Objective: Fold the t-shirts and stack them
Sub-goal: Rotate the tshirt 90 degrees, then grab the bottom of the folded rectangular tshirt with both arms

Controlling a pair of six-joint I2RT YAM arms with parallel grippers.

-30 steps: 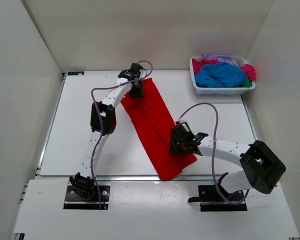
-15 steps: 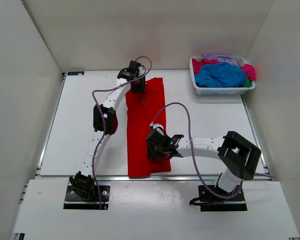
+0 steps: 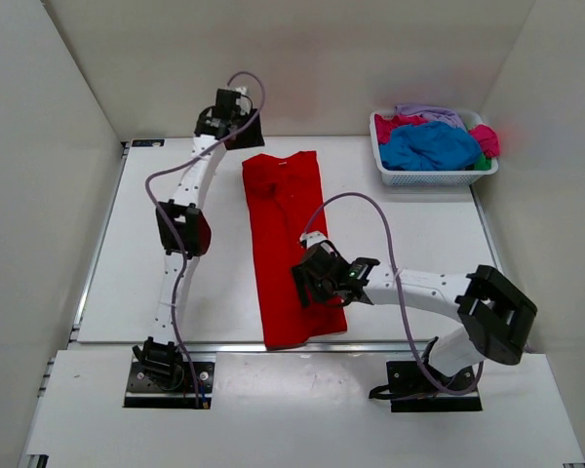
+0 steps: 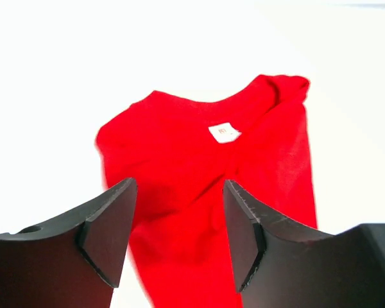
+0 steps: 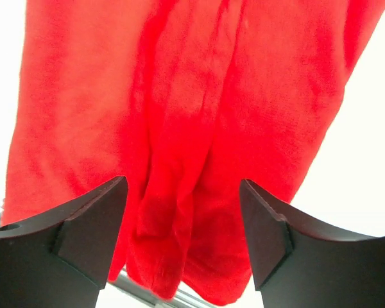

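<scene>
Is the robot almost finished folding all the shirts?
Not nearly. Done: the red t-shirt lies on the table, folded into a long narrow strip. In hand: nothing is gripped. The left gripper is open beyond the collar, and the right gripper is open over the lower part. Left: folding the strip shorter, then folding and stacking the other shirts heaped in the white basket.

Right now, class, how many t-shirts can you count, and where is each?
5: the red t-shirt lies flat on the table; the blue shirt, pink shirt, lavender shirt and green shirt are heaped in the white basket, far right. More may be hidden beneath.
</scene>
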